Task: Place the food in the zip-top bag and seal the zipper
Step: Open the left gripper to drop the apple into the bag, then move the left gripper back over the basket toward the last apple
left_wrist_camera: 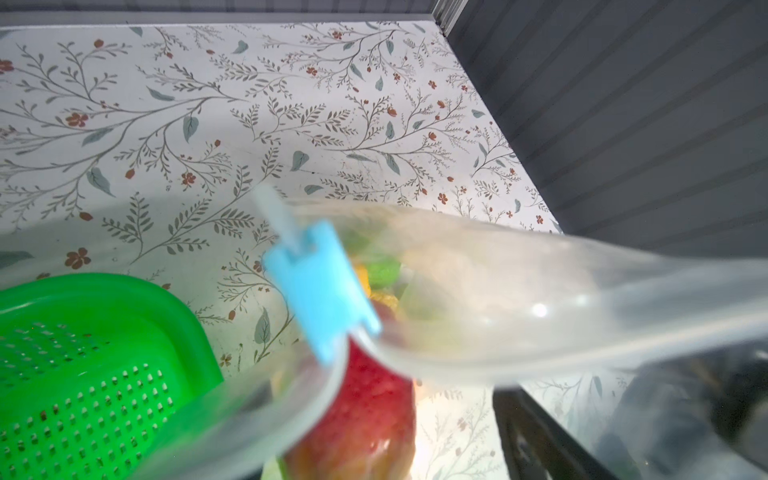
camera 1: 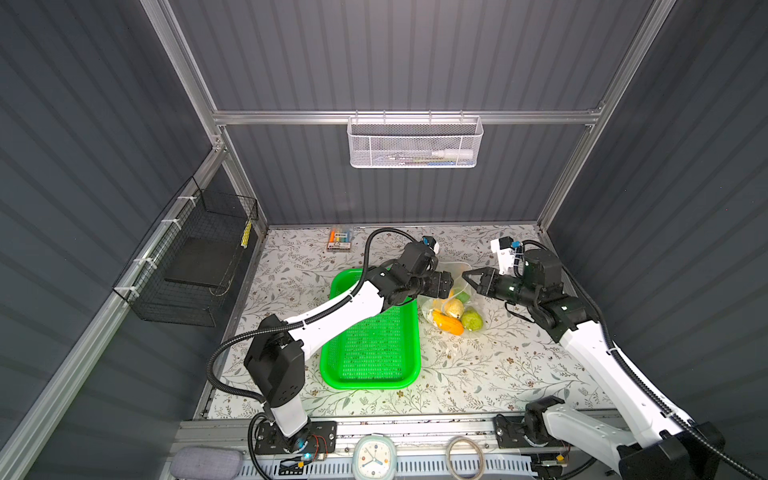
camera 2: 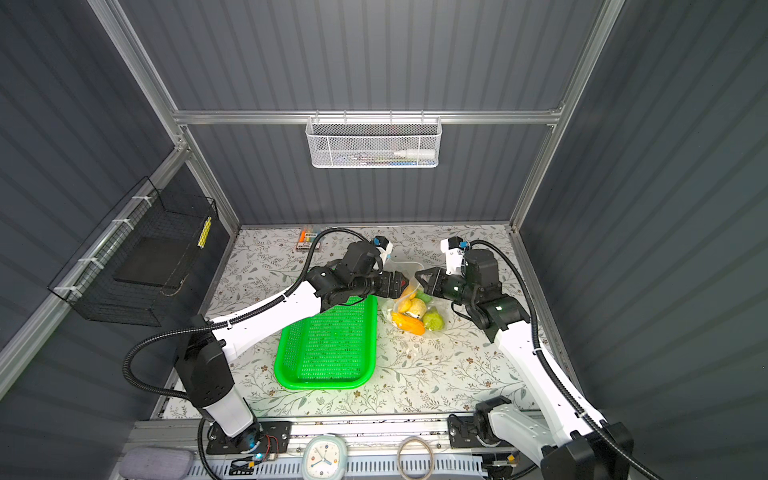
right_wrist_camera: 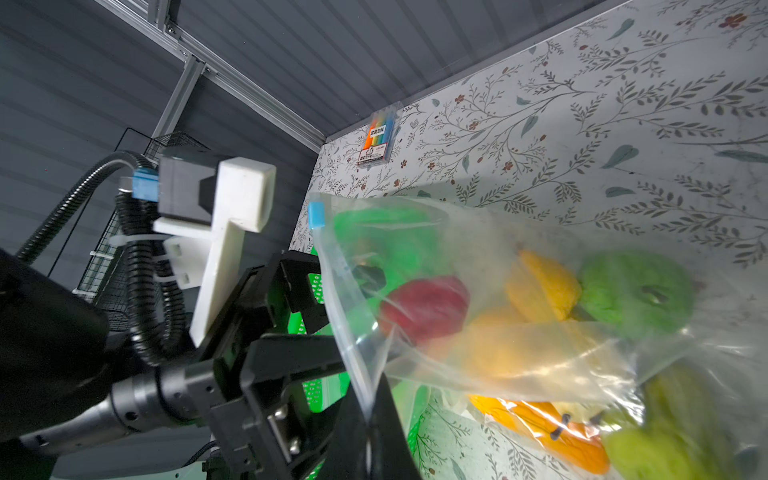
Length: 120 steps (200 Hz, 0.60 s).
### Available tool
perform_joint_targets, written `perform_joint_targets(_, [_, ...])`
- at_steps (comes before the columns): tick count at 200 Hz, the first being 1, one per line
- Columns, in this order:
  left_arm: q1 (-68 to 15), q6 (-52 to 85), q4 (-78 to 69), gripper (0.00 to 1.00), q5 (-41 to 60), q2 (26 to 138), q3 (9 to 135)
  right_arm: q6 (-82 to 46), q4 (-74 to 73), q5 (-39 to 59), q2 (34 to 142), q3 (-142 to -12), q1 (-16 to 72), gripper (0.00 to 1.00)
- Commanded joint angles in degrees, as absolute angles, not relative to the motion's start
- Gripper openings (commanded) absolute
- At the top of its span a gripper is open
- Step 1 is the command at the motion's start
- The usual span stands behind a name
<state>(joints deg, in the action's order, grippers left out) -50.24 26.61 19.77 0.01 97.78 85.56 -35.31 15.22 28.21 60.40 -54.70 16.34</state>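
The clear zip-top bag (camera 1: pixel 459 291) hangs off the table to the right of the green tray, its lower end resting on the table. My right gripper (right_wrist_camera: pixel 374 415) is shut on the zipper strip at the bag's mouth. The light-blue slider (left_wrist_camera: pixel 320 286) sits at the far end of the zipper (right_wrist_camera: pixel 345 299). My left gripper (camera 1: pixel 451 284) is at the mouth with its fingers (right_wrist_camera: pixel 299 270) apart. A red piece of food (right_wrist_camera: pixel 424 307) lies just past them inside the bag. Yellow (camera 1: pixel 454 307), green (camera 1: pixel 472 320) and orange (camera 1: pixel 449 325) pieces fill the bottom.
The green perforated tray (camera 1: pixel 374 353) lies under my left forearm with nothing in it. A pack of markers (camera 1: pixel 340 240) sits at the back edge. A black wire basket (camera 1: pixel 195 257) hangs on the left wall and a white mesh basket (camera 1: pixel 413 143) on the back wall.
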Motion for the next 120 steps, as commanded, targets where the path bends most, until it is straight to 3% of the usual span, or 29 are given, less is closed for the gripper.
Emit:
perform_joint_targets(1, [-50.47, 26.11, 16.22, 0.86, 0.79, 91.62, 85.63, -33.93, 15.97, 27.2, 60.47, -56.9, 16.62, 0.0])
perform_joint_targets(49, [-50.45, 26.06, 6.44, 0.92, -5.54, 80.68, 75.63, -34.21, 16.45, 26.13, 60.65, -56.8, 16.62, 0.0])
perform_joint_targets(120, [-47.71, 24.7, 6.89, 0.97, -22.86, 72.37, 64.37, -32.62, 18.98, 27.28, 61.04, -63.5, 16.61, 0.0])
